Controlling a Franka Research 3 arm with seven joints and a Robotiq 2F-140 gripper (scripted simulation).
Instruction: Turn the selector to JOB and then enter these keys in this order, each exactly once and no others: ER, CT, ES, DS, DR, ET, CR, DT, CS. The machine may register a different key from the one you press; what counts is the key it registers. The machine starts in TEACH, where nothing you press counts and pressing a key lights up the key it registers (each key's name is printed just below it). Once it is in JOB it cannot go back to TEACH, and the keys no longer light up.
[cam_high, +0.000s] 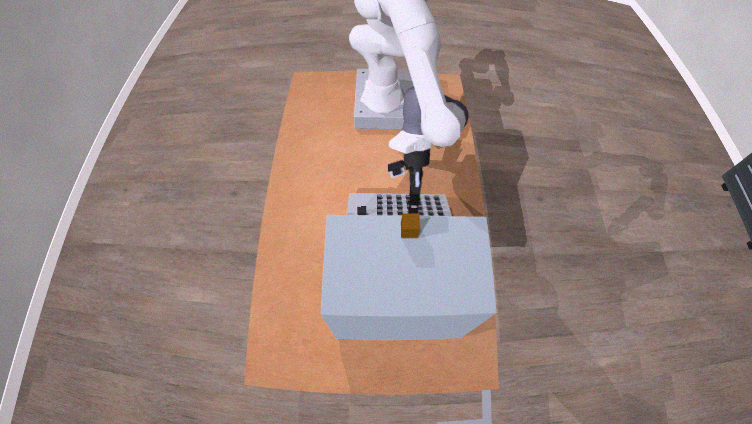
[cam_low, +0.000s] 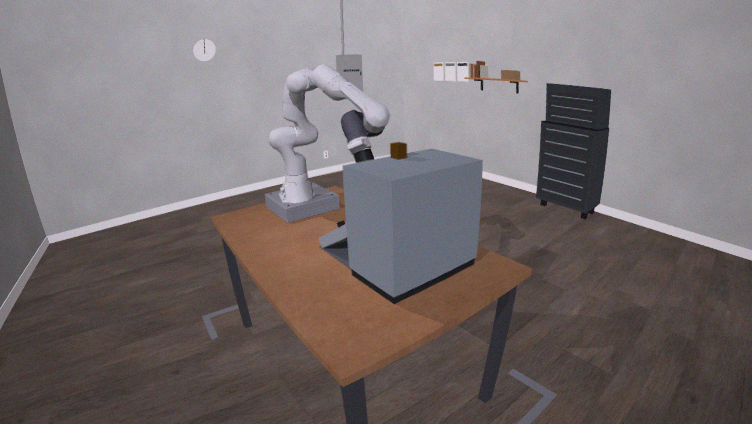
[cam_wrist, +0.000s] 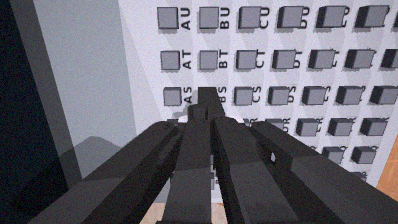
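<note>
two tips of the gripper (cam_high: 414, 202) (cam_wrist: 207, 102) are pressed together with nothing between them — they make one thin poker, i think so it can push one small key at a time. in the wrist view the tips are near the middle, by the key marked bs; i cannot tell if they touch it. the key panel (cam_high: 371, 199) (cam_low: 333, 237) (cam_wrist: 145, 65) sits just above the middle of the top view, against the big gray box (cam_high: 408, 279) (cam_low: 410, 221) — tilted, maybe to make pressing easier. the black selector (cam_high: 361, 209) (cam_low: 341, 224) is at its left end.
</note>
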